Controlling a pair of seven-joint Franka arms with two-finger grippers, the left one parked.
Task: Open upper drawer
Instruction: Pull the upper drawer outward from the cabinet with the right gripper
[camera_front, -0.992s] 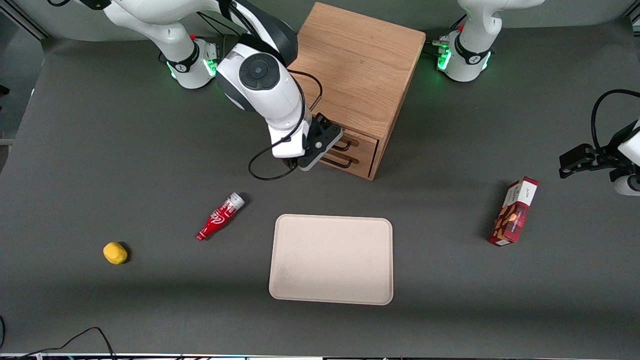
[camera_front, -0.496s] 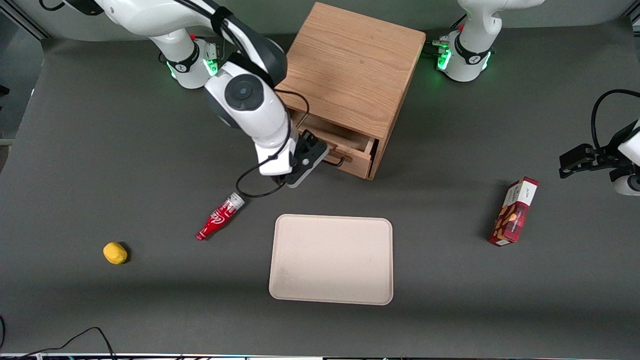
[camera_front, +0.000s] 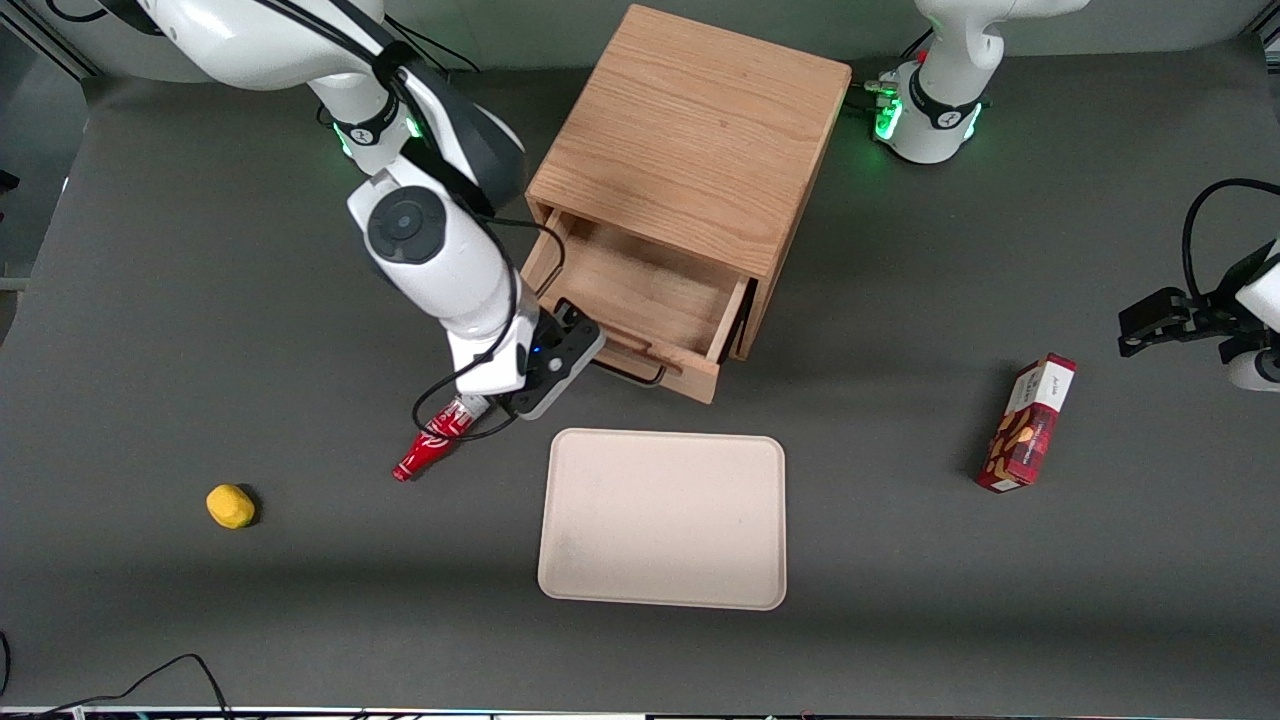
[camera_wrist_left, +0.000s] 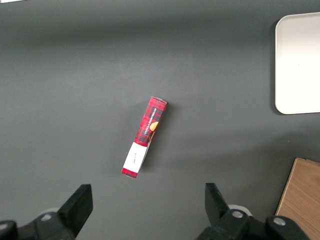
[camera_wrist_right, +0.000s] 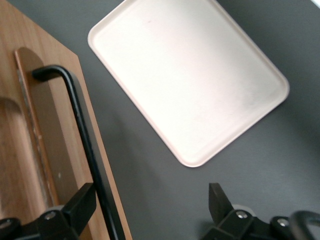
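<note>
My gripper (camera_front: 588, 362) sits at the front of the upper drawer (camera_front: 640, 300), at the end of its black wire handle (camera_front: 630, 372) toward the working arm's end of the table. In the right wrist view the handle bar (camera_wrist_right: 82, 135) runs right past one finger (camera_wrist_right: 75, 207), while the other finger (camera_wrist_right: 220, 202) stands well apart over the bare table, so the fingers are spread wide and nothing is pinched; the bar is beside the one finger, and I can't tell if they touch.

The upper drawer is pulled well out of the wooden cabinet (camera_front: 700, 130), its tray inside showing, w/ nothing seen in it. Its front panel (camera_wrist_right: 45, 150) hangs over the table just short of the beige tray (camera_front: 662, 518), which lies nearer the front camera than the cabinet.

A red bottle (camera_front: 432, 445) lies on its side just beside my wrist, its cap end partly covered by the gripper body and cable. A yellow lump (camera_front: 230, 506), lemon-like, lies farther toward the working arm's end. A red snack box (camera_front: 1027, 422) lies toward the parked arm's end; the left wrist view also shows it (camera_wrist_left: 144, 137) flat on the gray tabletop (camera_front: 200, 300).
</note>
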